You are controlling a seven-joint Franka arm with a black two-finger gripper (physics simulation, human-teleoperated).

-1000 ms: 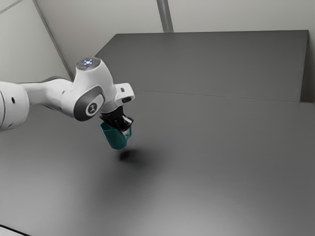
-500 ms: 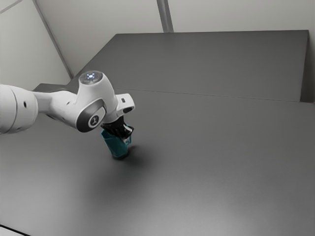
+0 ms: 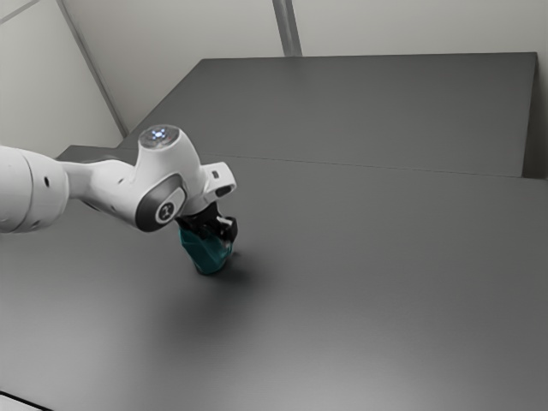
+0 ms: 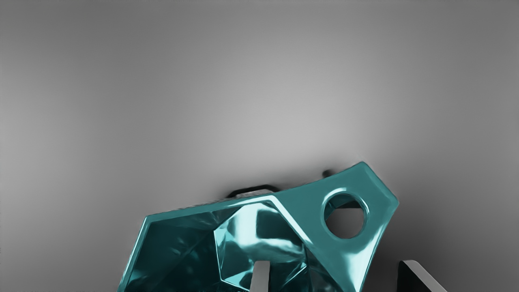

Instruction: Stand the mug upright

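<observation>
Lowered the white arm (image 3: 161,181) since the earlier frame, bringing the faceted teal mug (image 3: 204,252) down from the air to the grey counter (image 3: 385,282), now base down with its mouth facing the gripper (image 3: 217,233). Have released it, fingers spread, one (image 4: 260,280) reaching over the mug's hollow, the other (image 4: 421,280) outside, apart from the pierced, angular handle (image 4: 377,215).
</observation>
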